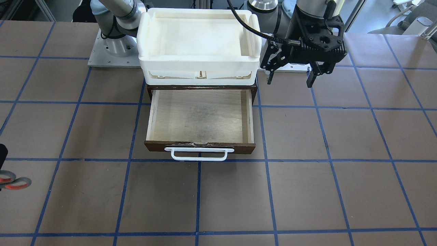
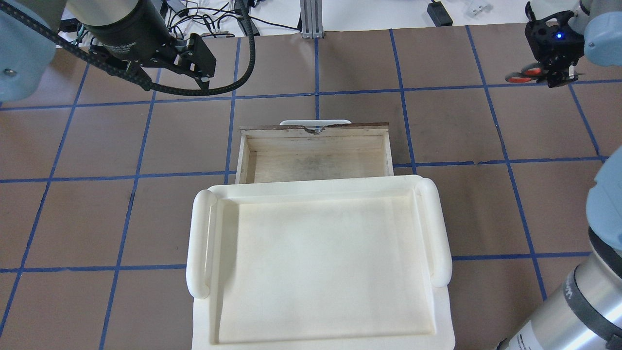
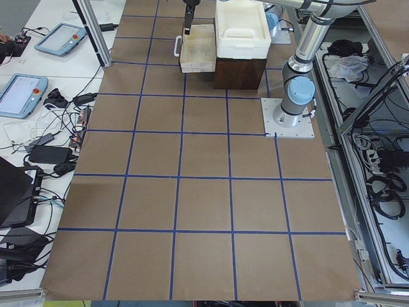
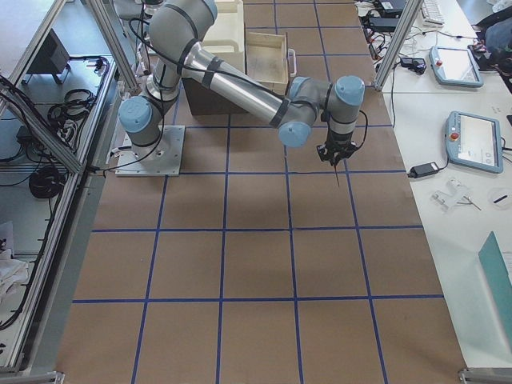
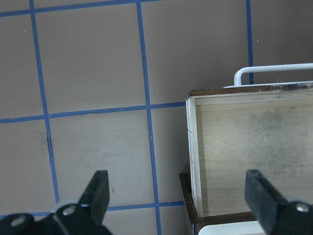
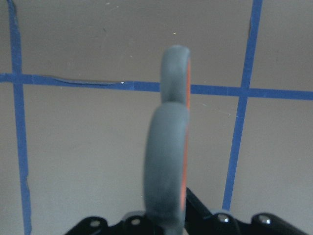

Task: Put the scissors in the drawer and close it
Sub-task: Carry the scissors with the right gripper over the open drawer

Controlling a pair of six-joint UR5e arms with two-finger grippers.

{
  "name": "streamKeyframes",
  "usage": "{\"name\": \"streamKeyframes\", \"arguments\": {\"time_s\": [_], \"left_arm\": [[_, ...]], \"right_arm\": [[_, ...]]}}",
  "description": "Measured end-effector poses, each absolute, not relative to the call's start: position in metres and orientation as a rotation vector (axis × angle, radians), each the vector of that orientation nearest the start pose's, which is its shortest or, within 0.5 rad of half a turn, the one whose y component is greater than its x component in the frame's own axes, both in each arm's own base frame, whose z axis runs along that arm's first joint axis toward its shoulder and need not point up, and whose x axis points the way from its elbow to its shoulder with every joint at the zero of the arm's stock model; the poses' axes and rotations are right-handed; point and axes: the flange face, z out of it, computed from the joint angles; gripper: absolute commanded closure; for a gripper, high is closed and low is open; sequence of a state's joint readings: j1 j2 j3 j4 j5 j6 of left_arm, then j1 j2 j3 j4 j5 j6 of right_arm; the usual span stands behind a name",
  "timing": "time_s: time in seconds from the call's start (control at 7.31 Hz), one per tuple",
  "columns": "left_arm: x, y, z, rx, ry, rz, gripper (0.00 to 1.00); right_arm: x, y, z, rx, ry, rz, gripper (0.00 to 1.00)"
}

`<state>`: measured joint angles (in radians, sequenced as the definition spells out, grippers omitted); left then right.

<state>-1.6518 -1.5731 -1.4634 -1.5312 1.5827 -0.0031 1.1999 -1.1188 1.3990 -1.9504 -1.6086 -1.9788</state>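
Toward the far edge of the brown table, out on the robot's right, the right pincer is closed tight on the small scissors with grey loops lined in orange. They are well apart from the open, empty pale wooden drawer with the white handle. The left pincer hangs wide open beside the drawer, holding nothing. The scissors could twist or slip out on the long way over. They could also bump the drawer's wall or the big white plastic tray above it.
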Motion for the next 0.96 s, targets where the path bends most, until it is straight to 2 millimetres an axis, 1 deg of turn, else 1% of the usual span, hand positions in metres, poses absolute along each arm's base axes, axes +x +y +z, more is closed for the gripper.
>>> {"name": "streamKeyframes", "arguments": {"time_s": [0.14, 0.27, 0.41, 0.55, 0.68, 0.82, 0.96], "left_arm": [[-0.172, -0.492, 0.545, 0.120, 3.125, -0.228, 0.00], [-0.172, -0.492, 0.545, 0.120, 3.126, -0.227, 0.00], [-0.172, -0.492, 0.545, 0.119, 3.125, -0.227, 0.00], [-0.172, -0.492, 0.544, 0.119, 3.125, -0.227, 0.00], [-0.172, -0.492, 0.544, 0.120, 3.125, -0.226, 0.00], [-0.172, -0.491, 0.544, 0.120, 3.125, -0.226, 0.00], [-0.172, -0.490, 0.546, 0.120, 3.124, -0.230, 0.00]], "right_arm": [[-0.086, -0.653, 0.386, -2.236, 2.323, -0.001, 1.00], [-0.051, -0.633, 0.418, -2.133, 2.395, 0.009, 1.00], [-0.018, -0.614, 0.441, -2.009, 2.478, 0.020, 1.00], [0.013, -0.599, 0.456, -1.888, 2.553, 0.026, 1.00], [0.044, -0.588, 0.465, -1.790, 2.612, 0.031, 1.00], [0.082, -0.579, 0.470, -1.683, 2.675, 0.036, 1.00], [0.124, -0.569, 0.469, -1.568, 2.743, 0.038, 1.00]]}}
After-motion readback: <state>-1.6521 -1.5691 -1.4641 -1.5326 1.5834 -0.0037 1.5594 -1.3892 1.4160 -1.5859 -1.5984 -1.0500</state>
